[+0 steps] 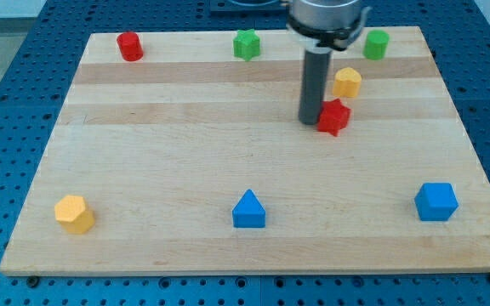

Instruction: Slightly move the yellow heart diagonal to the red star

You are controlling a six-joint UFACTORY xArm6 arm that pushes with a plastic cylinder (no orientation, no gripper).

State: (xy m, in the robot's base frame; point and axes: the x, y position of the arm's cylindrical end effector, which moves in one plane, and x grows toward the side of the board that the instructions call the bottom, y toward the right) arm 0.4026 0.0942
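The yellow heart (347,82) lies near the view's upper right on the wooden board. The red star (334,116) sits just below it and slightly to the left, close to it. My tip (310,121) rests on the board right against the red star's left side, below and left of the yellow heart. The rod rises straight up from there and hides part of the board behind it.
A red cylinder (129,46) is at the top left, a green star (246,44) at top centre, a green block (376,44) at top right. A yellow hexagon (74,213), a blue triangle (248,210) and a blue cube (436,201) lie along the bottom.
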